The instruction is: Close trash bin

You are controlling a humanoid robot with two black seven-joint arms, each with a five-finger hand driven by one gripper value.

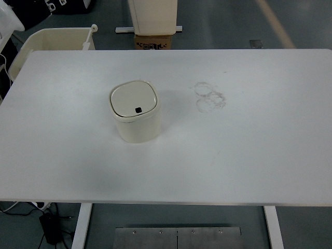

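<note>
The trash bin (136, 111) stood upright on the white desk (249, 150), left of centre and well back from the near edge. Its cream lid (134, 98) lay flat and flush with the rim, the small dark button (138, 110) showing near the lid's front edge (no gap could be made out anywhere around the seam). Only part of one robot hand was in the picture, so whether either was released or clenched could not be told. Nothing touched the bin. To its right, well apart, some faint ring marks (209, 96) stained the desk top.

By the look of it, the closing step was done and the task was at its end. The next move called for little: at most, keeping both arms clear of the bin.
</note>
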